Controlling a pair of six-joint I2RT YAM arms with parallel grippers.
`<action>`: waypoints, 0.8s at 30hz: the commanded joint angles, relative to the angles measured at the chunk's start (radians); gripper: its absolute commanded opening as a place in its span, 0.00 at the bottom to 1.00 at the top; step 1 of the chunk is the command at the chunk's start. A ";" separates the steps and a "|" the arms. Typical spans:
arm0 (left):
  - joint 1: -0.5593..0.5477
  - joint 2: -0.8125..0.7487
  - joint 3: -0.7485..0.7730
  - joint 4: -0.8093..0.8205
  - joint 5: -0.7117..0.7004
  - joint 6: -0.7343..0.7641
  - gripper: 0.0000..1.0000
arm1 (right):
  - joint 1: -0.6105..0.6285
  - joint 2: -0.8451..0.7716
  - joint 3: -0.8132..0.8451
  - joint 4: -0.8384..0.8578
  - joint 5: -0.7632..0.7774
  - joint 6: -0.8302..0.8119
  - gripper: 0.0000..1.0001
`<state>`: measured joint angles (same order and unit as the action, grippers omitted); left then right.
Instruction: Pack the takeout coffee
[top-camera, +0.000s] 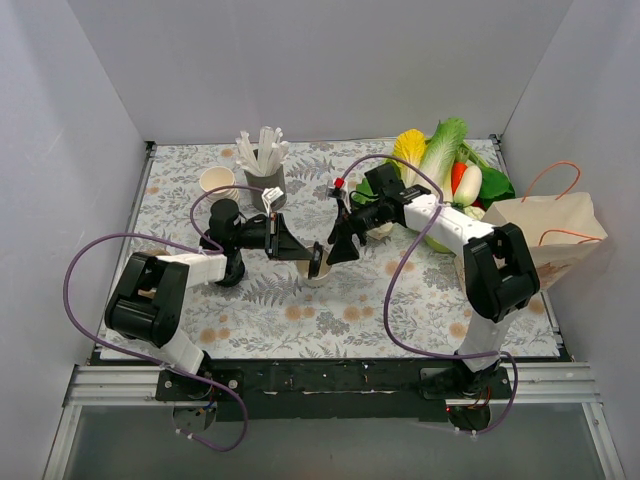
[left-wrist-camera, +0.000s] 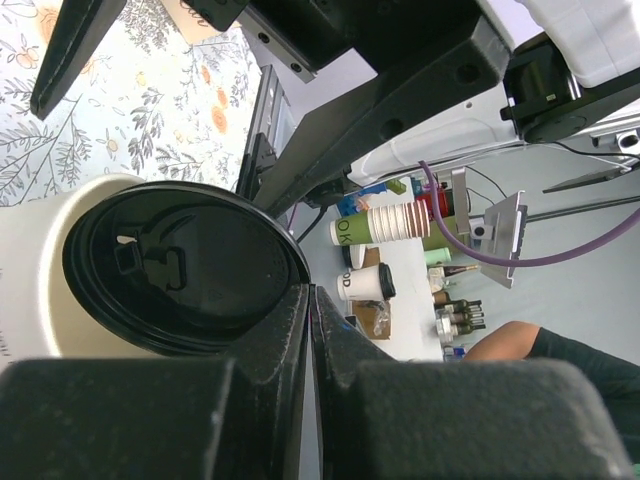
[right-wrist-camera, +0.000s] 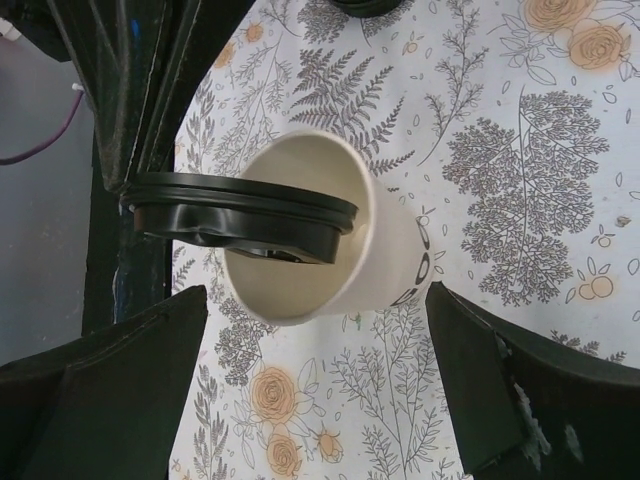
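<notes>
From above, the cup (top-camera: 318, 274) near the centre of the floral bench (top-camera: 420, 300) is mostly hidden under both hands, and the dark print on its wall is cut off in the right wrist view. The left hand (left-wrist-camera: 310, 300) is closed, pinching the lid (right-wrist-camera: 240, 215) at its 9 o'clock edge. This glossy black plastic disc, round with a moulded sip tab, sits askew over the smooth cream paper mouth, unsealed, with the hollow inside showing at 12 o'clock. The right hand (right-wrist-camera: 315, 300) is spread wide, its matte black fingers at 3 and 9 o'clock of the cup, apart from it.
</notes>
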<state>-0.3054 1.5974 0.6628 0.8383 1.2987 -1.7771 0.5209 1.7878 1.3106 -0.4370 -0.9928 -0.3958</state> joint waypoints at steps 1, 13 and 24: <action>0.008 -0.019 0.027 -0.116 0.013 0.090 0.05 | 0.005 0.028 0.045 0.072 0.032 0.067 0.98; 0.026 -0.031 0.044 -0.142 0.005 0.110 0.07 | 0.014 0.053 0.059 0.084 0.065 0.095 0.97; 0.026 -0.030 0.055 -0.149 0.010 0.108 0.06 | 0.016 0.035 0.052 0.087 0.011 0.100 0.97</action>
<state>-0.2832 1.5974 0.6895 0.7017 1.2987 -1.6867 0.5323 1.8408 1.3334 -0.3805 -0.9466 -0.3084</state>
